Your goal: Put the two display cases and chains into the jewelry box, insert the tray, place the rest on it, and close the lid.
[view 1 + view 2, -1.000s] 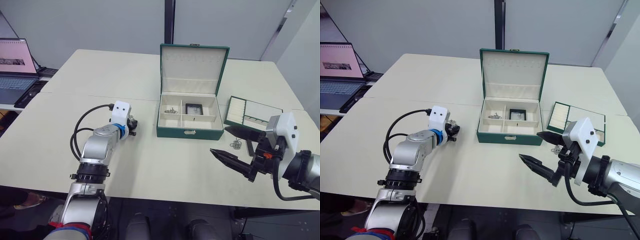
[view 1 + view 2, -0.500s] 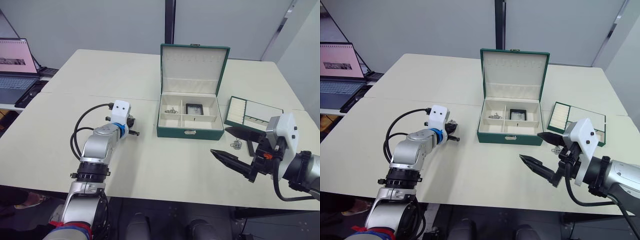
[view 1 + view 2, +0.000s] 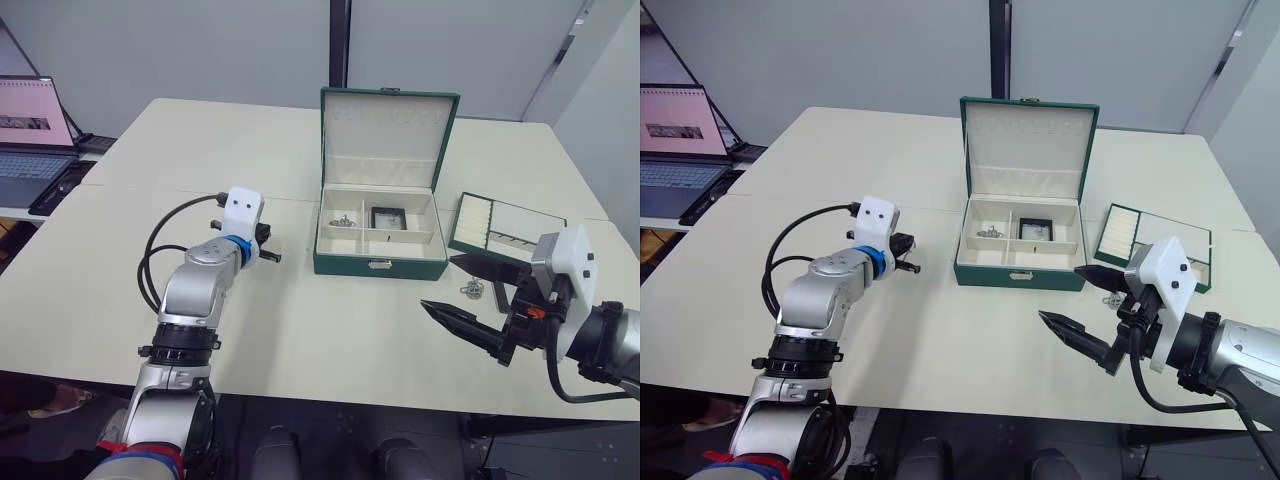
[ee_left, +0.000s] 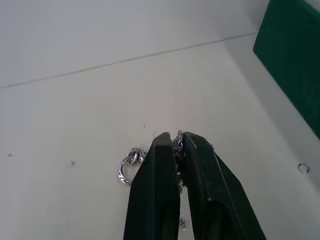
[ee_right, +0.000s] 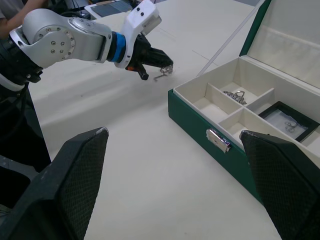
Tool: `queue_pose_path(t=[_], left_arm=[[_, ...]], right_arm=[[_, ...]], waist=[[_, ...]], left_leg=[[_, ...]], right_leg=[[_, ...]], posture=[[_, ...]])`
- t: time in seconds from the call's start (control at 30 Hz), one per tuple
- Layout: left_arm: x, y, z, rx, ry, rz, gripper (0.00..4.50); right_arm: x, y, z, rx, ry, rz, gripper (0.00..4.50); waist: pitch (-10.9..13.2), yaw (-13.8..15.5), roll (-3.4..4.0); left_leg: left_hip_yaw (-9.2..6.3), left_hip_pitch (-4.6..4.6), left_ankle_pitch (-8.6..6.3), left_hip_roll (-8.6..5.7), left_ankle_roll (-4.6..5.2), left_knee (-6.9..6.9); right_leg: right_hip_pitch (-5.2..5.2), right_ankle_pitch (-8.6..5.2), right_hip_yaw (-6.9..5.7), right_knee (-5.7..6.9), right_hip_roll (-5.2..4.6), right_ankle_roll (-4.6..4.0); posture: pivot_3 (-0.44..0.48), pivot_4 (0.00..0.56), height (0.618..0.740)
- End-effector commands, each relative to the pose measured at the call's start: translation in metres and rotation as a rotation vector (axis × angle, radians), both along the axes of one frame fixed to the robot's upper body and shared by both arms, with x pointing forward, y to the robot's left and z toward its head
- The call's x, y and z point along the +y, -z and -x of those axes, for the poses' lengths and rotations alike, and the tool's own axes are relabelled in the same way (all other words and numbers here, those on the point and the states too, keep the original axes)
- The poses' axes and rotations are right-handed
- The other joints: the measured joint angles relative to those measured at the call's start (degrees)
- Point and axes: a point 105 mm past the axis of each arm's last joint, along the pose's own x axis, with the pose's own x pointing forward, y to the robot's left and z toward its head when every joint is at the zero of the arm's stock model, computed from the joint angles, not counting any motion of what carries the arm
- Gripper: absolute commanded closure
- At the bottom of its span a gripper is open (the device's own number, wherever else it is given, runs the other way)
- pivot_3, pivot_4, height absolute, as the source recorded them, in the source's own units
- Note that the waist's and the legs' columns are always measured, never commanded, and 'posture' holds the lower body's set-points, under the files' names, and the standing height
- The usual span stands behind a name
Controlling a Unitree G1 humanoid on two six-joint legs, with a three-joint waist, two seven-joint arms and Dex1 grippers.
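Left gripper [image 4: 179,137] jaws pinched closed; right gripper [image 3: 455,288] jaws spread.

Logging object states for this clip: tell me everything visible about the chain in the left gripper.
The chain is thin, silvery metal with a small ring hanging at its end. The left gripper is shut on it, pinching it between the tips of its black fingers, so the ring dangles beside them. It is held above the pale table, to the left of the open jewelry box, not yet over it. In the right wrist view it hangs just off the fingertips.
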Motion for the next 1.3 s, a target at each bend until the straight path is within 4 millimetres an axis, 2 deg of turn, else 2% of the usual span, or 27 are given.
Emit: queue_pose_path(t=[0.03, 0.7, 0.9, 1.07, 1.3], left_arm=[[-0.001, -0.032, 0.004, -0.098, 0.005, -0.033, 4.49], [-0.012, -0.102, 0.020, -0.199, 0.057, -0.062, 4.49], [-0.013, -0.105, 0.023, -0.179, 0.076, -0.073, 4.49], [-0.018, -0.115, 0.038, -0.123, 0.184, -0.126, 4.49], [-0.039, -0.123, 0.053, -0.050, 0.355, -0.172, 4.49]], right_arm=[[0.002, -0.008, 0.003, -0.038, -0.014, 0.004, 0.00], [-0.006, -0.013, 0.001, -0.048, -0.002, 0.003, 0.00], [-0.013, -0.017, 0.002, -0.055, 0.016, 0.002, 0.00], [-0.029, -0.035, 0.009, -0.082, 0.060, -0.025, 0.00], [-0.037, -0.045, 0.024, -0.063, 0.065, -0.054, 0.00]], waist=[[0.0, 0.0, 0.00], [0.0, 0.0, -0.03], [0.0, 0.0, -0.03], [0.1, 0.0, -0.05], [0.1, 0.0, -0.05]], left_leg=[[0.00, 0.00, 0.00, 0.00, 0.00, 0.00], [-0.03, -0.01, 0.00, -0.01, 0.00, 0.00], [-0.03, -0.01, 0.00, -0.01, 0.00, 0.00], [-0.04, -0.02, 0.00, -0.01, 0.00, -0.01], [-0.07, -0.01, -0.01, -0.03, 0.01, -0.01]], right_leg=[[0.00, 0.00, 0.00, 0.00, 0.00, 0.00], [0.00, 0.00, 0.00, -0.01, 0.00, 0.00], [0.00, 0.00, 0.00, -0.02, 0.00, 0.00], [0.00, 0.00, 0.00, -0.02, 0.00, 0.00], [0.03, 0.00, -0.02, -0.04, -0.01, 0.00]], posture=[[0.000, 0.150, 0.740], [0.000, 0.150, 0.740], [0.000, 0.150, 0.740], [0.000, 0.150, 0.740], [0.000, 0.150, 0.740]])
